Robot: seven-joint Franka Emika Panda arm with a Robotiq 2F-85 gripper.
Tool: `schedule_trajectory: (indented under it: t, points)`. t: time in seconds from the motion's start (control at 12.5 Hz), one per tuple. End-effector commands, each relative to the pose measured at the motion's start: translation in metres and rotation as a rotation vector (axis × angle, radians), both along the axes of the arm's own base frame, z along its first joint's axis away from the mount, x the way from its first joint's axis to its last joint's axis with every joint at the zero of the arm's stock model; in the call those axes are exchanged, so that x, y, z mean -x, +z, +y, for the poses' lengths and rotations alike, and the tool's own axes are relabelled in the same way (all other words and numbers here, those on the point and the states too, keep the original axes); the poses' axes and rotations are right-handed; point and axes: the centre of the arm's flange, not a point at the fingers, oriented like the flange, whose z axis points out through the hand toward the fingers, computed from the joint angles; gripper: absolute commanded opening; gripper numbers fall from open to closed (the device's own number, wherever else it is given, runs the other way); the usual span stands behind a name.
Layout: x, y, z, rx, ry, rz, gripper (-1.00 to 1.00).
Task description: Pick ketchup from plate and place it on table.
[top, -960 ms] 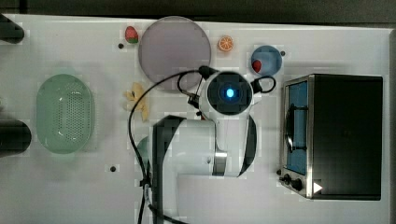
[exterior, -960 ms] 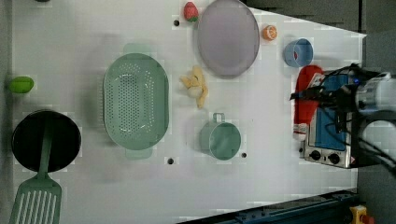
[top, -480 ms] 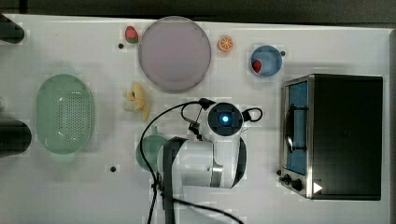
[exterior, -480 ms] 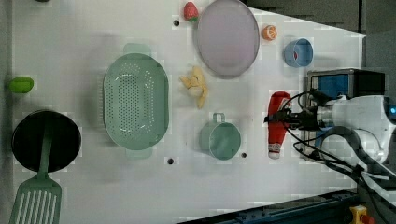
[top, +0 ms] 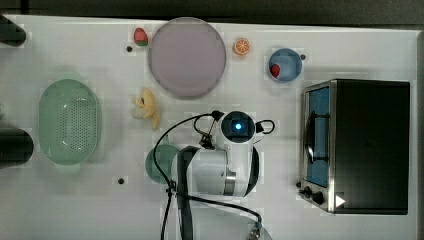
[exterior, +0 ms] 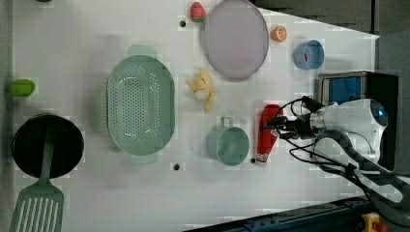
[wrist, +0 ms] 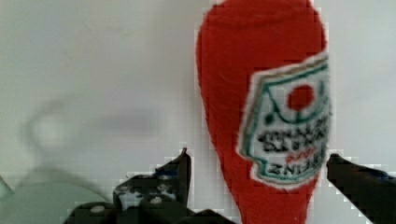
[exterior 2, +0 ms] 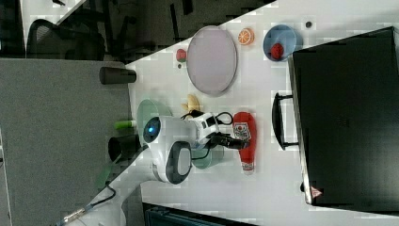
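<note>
The ketchup (exterior: 267, 133), a slim red bottle with a white label, lies on the white table (exterior: 145, 203) beside a green mug; the right view has the ketchup (exterior 2: 244, 136) in front of the oven door. My gripper (wrist: 257, 161) is open. One dark finger (wrist: 182, 163) stands clear of the ketchup (wrist: 261, 107), and the other sits close by the label's edge. From the left view's right, the gripper (exterior: 273, 126) reaches over the bottle's middle. The pale purple plate (top: 187, 57) lies bare, well away from the bottle. In the top view my arm covers the bottle.
A green mug (exterior: 228, 145) stands right next to the bottle. A black toaster oven (top: 360, 145) fills the top view's right. A blue bowl (top: 286, 65) with a red ball, an orange slice (top: 242, 46), a banana (top: 145, 107), a strawberry (top: 140, 36) and a green basket (top: 70, 122) lie around.
My arm carried the ketchup down to beside the mug. The bottle now lies on the table, and the fingers have spread apart.
</note>
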Motion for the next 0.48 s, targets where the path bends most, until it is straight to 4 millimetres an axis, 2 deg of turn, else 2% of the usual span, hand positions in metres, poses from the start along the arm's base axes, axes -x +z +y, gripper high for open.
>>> schedule_trajectory:
  t: [0.08,0.32,0.48]
  points:
    - [-0.047,0.118,-0.002,0.034,-0.042,-0.215,1.0]
    - [-0.059,0.222,-0.003,0.062,-0.242,-0.271,1.0]
    - [-0.059,0.288,-0.003,0.075,-0.378,-0.29,1.0]
